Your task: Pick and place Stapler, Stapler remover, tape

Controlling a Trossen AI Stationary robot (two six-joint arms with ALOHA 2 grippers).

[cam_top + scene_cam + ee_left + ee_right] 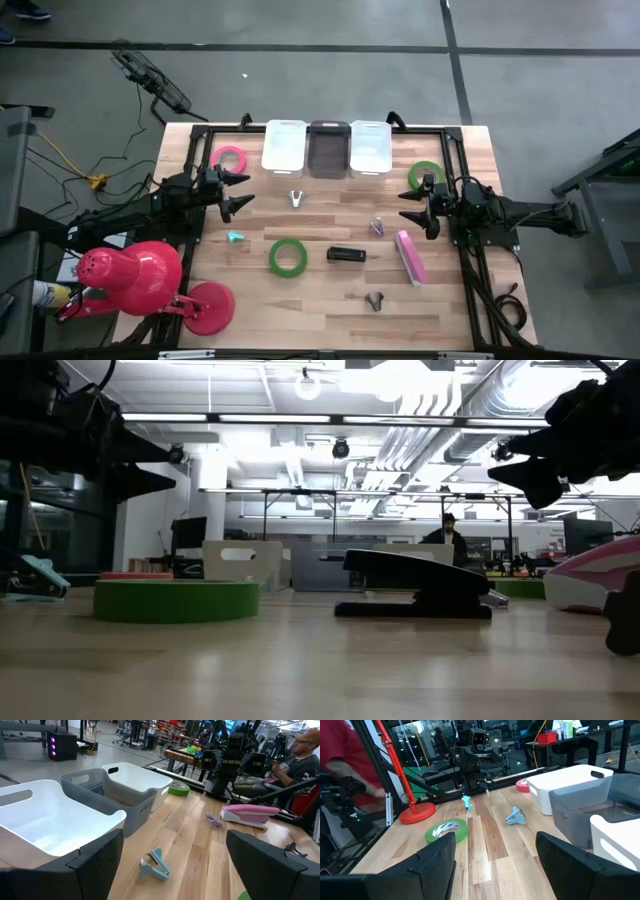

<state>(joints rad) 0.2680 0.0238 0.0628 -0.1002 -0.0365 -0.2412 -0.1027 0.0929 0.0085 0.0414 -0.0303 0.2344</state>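
A black stapler [346, 254] and a pink stapler [411, 256] lie flat on the wooden table. One green tape [288, 256] lies near the middle, another green tape [424, 173] sits at the far right, and a pink tape [231, 158] at the far left. Staple removers lie scattered: pale blue [155, 865], teal [235, 237], purple [377, 227], dark [375, 299]. My left gripper [235, 190] hovers open at the table's left, pointing at the pale blue remover. My right gripper [415, 205] hovers open at the right, beside the far green tape.
Three bins stand in a row at the far edge: white [285, 145], grey [328, 147], white [370, 147]. A red desk lamp [135, 272] with its round base [205, 306] stands at the near left corner. A person sits beyond the table's right side [300, 760].
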